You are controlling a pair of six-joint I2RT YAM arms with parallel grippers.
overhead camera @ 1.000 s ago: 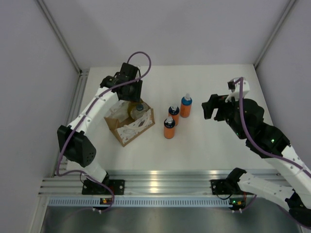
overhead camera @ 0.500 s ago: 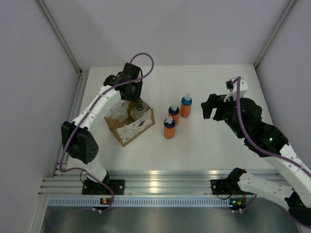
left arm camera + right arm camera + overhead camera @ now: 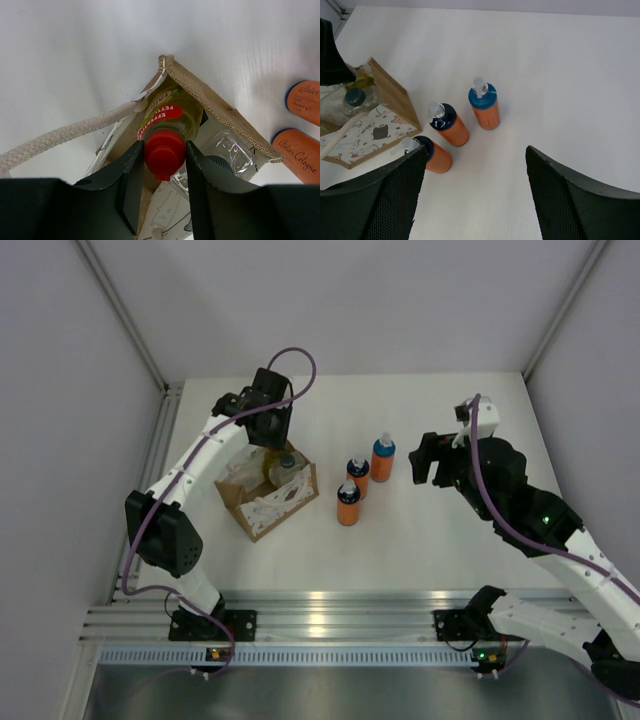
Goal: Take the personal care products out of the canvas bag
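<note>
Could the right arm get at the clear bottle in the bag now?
Probably not: the left end effector sits over the bag, gripping the yellow bottle by its red cap right beside the clear bottle, blocking the way in.

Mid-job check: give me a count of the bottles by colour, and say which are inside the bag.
Orange bottles, blue caps: 3, outside the canvas bag
Yellow bottle, red cap: 1, inside the bag
Clear bottle, dark cap: 1, inside the bag
Total: 5

Bright, even overhead light; soft shadows; glare on rail (image 3: 320, 600); wrist views sharp.
</note>
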